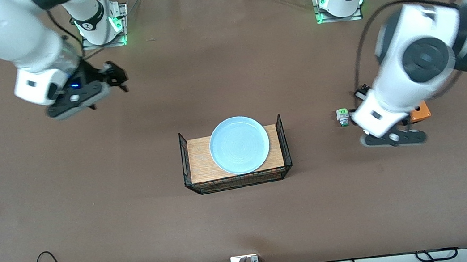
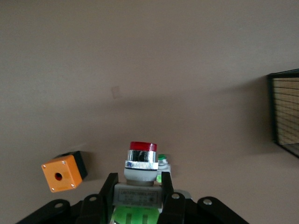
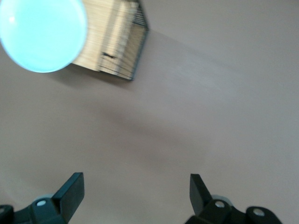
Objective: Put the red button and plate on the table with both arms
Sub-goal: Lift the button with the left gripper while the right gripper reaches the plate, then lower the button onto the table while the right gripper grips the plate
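Left wrist view shows the left gripper [image 2: 138, 196] clamped tight on the red button [image 2: 141, 164]: its white body sits between the two black fingers [image 2: 108, 189], red cap pointing away from the wrist, lifted over the table [image 2: 149, 70]. Just beside it on the tabletop lie the green-tipped switch [image 1: 342, 117] and the orange box [image 2: 62, 171]. The pale blue plate [image 1: 240, 145] rests on the light-wood tray [image 1: 201, 160], mid-table, well apart from both grippers. The right gripper [image 3: 136, 192] hangs over bare table toward the right arm's end, jaws spread wide and holding nothing.
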### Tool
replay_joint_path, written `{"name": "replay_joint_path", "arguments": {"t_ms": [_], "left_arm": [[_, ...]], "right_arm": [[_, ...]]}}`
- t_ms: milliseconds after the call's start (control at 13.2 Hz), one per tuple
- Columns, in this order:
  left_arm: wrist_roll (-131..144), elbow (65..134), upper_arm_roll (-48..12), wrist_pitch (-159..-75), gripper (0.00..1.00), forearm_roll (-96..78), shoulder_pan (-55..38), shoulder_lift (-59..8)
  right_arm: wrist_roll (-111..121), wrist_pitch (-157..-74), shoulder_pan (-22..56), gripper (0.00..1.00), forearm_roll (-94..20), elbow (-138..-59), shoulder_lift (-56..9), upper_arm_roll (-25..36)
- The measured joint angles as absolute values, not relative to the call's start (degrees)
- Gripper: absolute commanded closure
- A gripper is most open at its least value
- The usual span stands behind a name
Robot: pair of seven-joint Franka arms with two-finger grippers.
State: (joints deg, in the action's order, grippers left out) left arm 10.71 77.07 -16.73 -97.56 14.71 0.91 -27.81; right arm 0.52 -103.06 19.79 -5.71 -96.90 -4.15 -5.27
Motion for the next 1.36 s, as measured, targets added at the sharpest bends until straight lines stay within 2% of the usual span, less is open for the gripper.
{"name": "replay_joint_path", "arguments": {"t_ms": [379, 758, 1061, 1136, 1212, 1364], "left_arm": [[-4.98, 81.92, -16.74, -106.22, 0.68, 11.77, 9.46, -33.32], [-7.85, 94.97, -16.8, -119.89, 0.67, 11.34, 11.32, -33.69], [-8.2, 105.28, -16.79, -135.46, 0.64, 11.35, 13.02, -33.63], [-8.21, 107.41, -16.79, -137.99, 0.62, 11.35, 13.4, -33.63], [-8.23, 108.84, -16.79, -139.62, 0.61, 11.35, 13.77, -33.62], [-8.29, 110.39, -16.79, -141.47, 0.51, 11.35, 14.17, -33.6]], "right_arm": [[8.72, -109.89, 30.76, 0.0, -1.28, -92.57, -12.28, -5.32], [12.62, -125.97, 39.37, 0.0, 13.78, -91.93, -22.16, -5.28], [13.36, -134.93, 41.43, 0.0, 17.04, -91.56, -29.04, -5.21], [13.42, -136.02, 41.81, 0.02, 17.84, -91.38, -30.1, -5.21], [13.43, -136.7, 42.08, 0.07, 18.84, -91.27, -30.86, -5.19], [13.49, -137.34, 42.2, 0.24, 20.27, -91.15, -31.53, -5.16]]}}
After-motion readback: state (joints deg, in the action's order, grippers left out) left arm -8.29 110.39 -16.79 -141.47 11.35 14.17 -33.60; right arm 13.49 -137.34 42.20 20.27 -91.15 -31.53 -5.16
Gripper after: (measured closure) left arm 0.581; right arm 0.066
